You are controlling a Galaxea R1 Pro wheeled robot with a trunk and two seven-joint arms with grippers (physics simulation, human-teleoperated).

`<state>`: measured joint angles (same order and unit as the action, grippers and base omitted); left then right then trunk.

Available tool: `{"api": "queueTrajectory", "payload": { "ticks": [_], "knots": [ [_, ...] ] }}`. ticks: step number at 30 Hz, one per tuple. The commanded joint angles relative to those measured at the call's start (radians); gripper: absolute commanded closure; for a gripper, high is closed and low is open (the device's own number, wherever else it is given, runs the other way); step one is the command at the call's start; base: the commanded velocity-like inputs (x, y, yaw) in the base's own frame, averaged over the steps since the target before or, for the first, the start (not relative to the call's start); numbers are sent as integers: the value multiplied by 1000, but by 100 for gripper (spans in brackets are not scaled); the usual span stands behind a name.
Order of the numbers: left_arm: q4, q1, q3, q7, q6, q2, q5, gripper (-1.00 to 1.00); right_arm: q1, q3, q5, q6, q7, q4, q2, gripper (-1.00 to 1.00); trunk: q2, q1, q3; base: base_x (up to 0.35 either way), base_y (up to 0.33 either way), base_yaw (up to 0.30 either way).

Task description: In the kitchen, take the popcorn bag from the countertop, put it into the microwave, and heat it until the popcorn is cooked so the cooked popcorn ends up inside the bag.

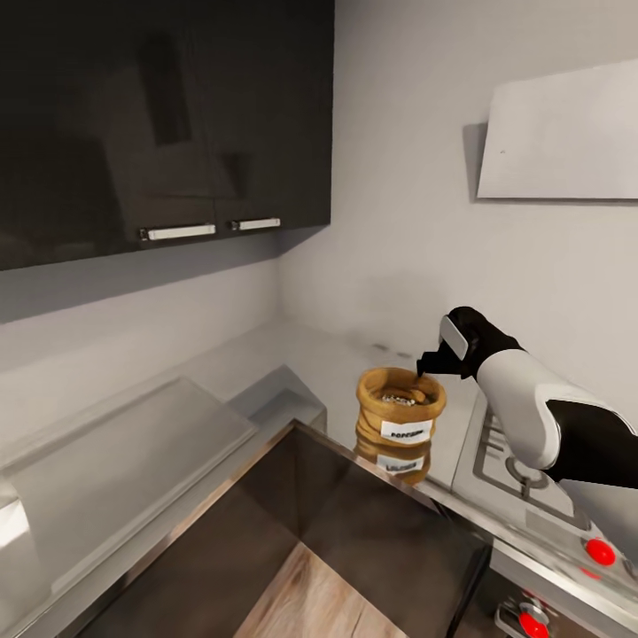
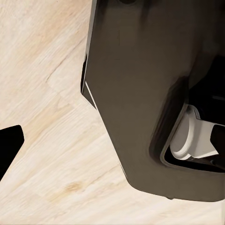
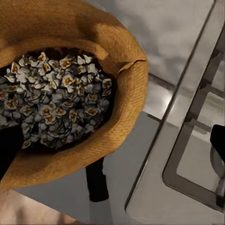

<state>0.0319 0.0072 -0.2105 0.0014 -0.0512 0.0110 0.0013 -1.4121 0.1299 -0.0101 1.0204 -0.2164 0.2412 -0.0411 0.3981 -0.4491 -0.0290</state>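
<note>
— Popcorn bag (image 1: 400, 409) first: where is it?
— Lower middle of the head view, standing on the grey surface (image 1: 337, 363) near its front edge, just beside the gas hob (image 1: 523, 461) at lower right. Its white label faces the camera, and a blurred reflection shows below it.
— And the contents?
— The right wrist view looks into the mouth: the popcorn (image 3: 56, 98) is a bed of pale kernels with orange centres, partly shaded by the rolled rim.
— The right tool (image 1: 424, 365)?
— It hangs over the bag's far rim. In the wrist view one dark finger (image 3: 97, 180) lies outside the bag wall, another is cut off at the left edge inside. Whether they pinch the rim, I cannot tell.
— The left tool?
— Its camera faces the wooden floor (image 2: 42, 117) and a dark robot part; a black tip at the frame edge says nothing of its opening.
— Anything else?
— Dark upper cabinets (image 1: 159, 115), upper left.
</note>
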Motion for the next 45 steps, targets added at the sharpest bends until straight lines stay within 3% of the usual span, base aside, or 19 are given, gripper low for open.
{"api": "queueTrajectory", "payload": {
  "ticks": [1,18,45],
  "knots": [
    [3,0,-5,0,-5,0,0,-100,-1,8,-1,3,-5,1,1,-100,2,-1,-2,199,-95,0],
    [3,0,-5,0,-4,0,0,-100,-1,7,-1,3,-5,1,0,-100,2,-1,-3,58,-10,0],
    [3,0,-5,0,-4,0,0,-100,2,8,-1,1,-4,-35,-5,-100,2,-1,-45,2,0,0]
  ]
}}
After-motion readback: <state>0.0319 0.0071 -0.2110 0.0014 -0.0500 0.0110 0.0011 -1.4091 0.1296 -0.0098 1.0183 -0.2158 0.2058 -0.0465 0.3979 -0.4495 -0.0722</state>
